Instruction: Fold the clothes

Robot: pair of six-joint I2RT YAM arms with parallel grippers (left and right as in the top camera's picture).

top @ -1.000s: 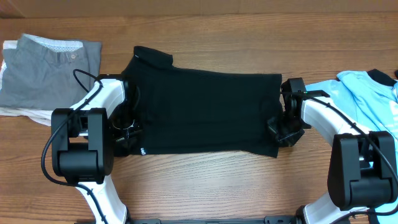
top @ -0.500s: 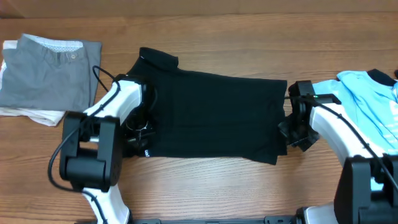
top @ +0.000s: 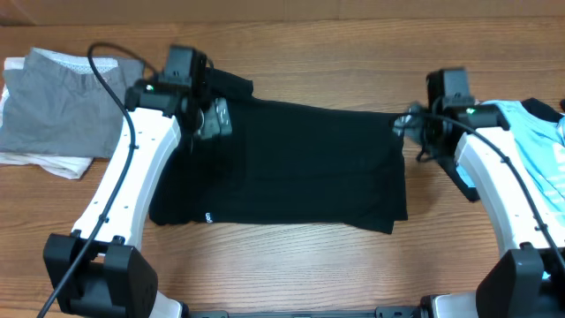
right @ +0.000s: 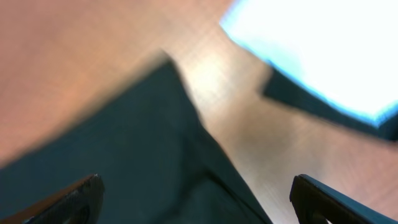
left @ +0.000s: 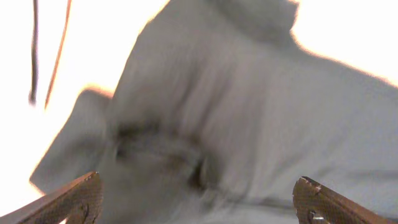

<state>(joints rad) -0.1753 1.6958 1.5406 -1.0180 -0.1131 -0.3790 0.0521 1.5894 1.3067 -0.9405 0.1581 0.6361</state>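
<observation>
Overhead: black shirt [top: 291, 163], flat, mid-table. Blue shirt [top: 530, 132] at right edge. Left gripper [top: 212, 117] over the black shirt's far-left corner, right gripper [top: 408, 124] over its far-right corner.
Left wrist: jaws spread, empty.
Right wrist: jaws spread, empty, above shirt edge.
Handling, judged: light, limp cloth; pinch at corners.

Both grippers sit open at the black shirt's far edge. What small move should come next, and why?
Probably lift both clear. The left gripper and right gripper stand open at the far corners of the black shirt, holding nothing, and it lies flat, roughly a rectangle. Backing off would free them to regrasp for a crosswise fold.
</observation>
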